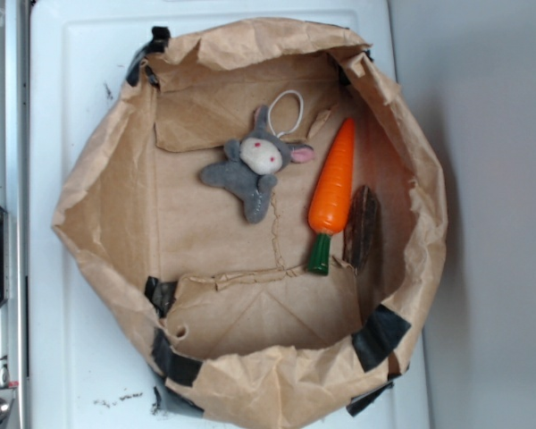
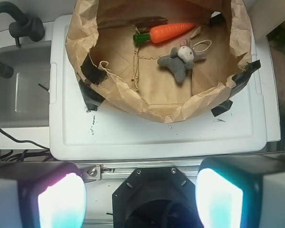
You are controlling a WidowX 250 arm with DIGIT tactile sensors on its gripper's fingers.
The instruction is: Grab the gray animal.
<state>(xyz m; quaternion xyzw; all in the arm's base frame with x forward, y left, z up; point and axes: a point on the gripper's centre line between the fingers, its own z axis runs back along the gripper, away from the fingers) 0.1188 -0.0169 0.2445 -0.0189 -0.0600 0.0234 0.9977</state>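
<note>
One gray animal (image 1: 255, 168) is lying face up on the floor of a brown paper basin (image 1: 89, 206), limbs splayed, cream face showing two pink eyes, one ear lined in pink, a white loop cord (image 1: 290, 105) curling off its head toward the far wall. Just beside it, not touching, an orange carrot (image 1: 333, 183) with a green stem is resting at a slant, and a dark flat piece (image 1: 361, 228) is sitting against the wall next to that. Black tape (image 1: 380, 335) is patching the basin's rim, which is standing on a white tray (image 1: 67, 357). No readable writing or labels are showing anywhere. In the wrist view the gripper (image 2: 140, 199) is hanging well back from the basin, its two fingers (image 2: 61, 202) spread wide apart and glowing, holding nothing.
</note>
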